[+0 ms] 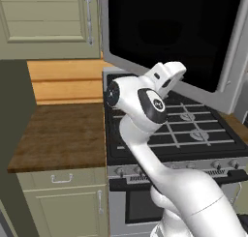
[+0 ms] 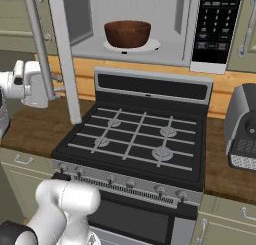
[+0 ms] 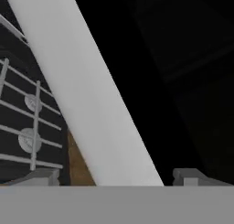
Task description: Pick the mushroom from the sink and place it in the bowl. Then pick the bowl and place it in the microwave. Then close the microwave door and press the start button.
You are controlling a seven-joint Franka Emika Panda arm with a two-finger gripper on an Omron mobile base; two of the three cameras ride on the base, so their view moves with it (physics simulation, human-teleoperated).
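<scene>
The microwave (image 2: 110,6) hangs open above the stove. The dark reddish-brown bowl (image 2: 127,33) stands on the white turntable plate (image 2: 152,45) inside it. The microwave door (image 1: 169,28) swings out to the left, its black window facing the left base camera and its grey edge (image 2: 62,64) facing the right one. My gripper (image 1: 175,70) is at the door's outer face near its lower frame. Its fingertips (image 3: 42,176) stand wide apart and open, with the grey door frame (image 3: 91,104) right in front. The mushroom and the sink are out of view.
A black gas range (image 2: 135,134) lies directly below the door's swing. The microwave's control panel (image 2: 216,24) is on its right side. A grey coffee machine stands on the right counter, and a wooden counter (image 1: 63,129) is left of the range. Beige cabinets (image 1: 48,18) hang overhead.
</scene>
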